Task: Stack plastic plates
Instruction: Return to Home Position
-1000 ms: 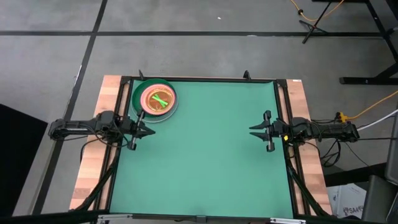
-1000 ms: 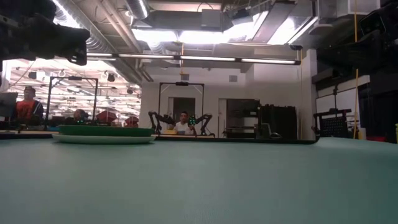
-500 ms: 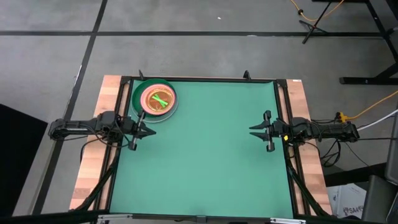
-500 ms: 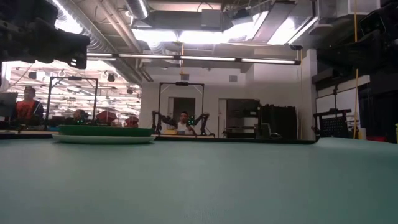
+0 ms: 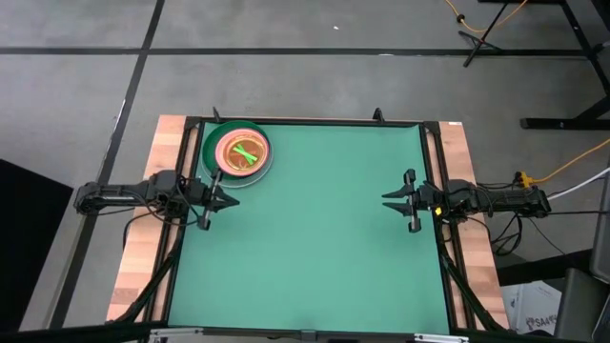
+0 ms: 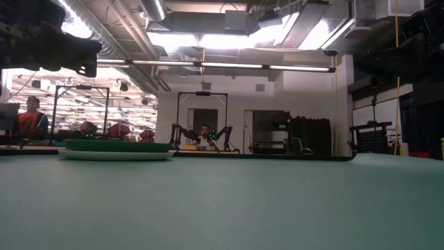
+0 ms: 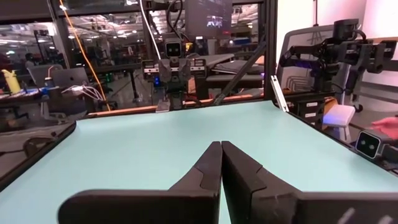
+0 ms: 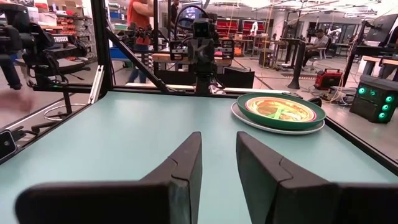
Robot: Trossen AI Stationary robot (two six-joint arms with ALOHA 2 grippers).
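The plastic plates (image 5: 237,152) sit in one stack on the green mat near the table's far left corner. A pale plate is at the bottom, then a dark green one, with pink and orange ones inside and green bar marks at the centre. The stack also shows in the low view (image 6: 116,149) and the right wrist view (image 8: 278,110). My left gripper (image 5: 234,202) hovers shut at the left edge, just near of the stack (image 7: 221,144). My right gripper (image 5: 385,201) hovers open at the right edge (image 8: 217,138), far from the stack.
A black frame rail (image 5: 305,122) borders the green mat (image 5: 305,248), with wooden strips outside it on both sides. The mat's middle and near part lie bare. People and other equipment show in the room beyond the table.
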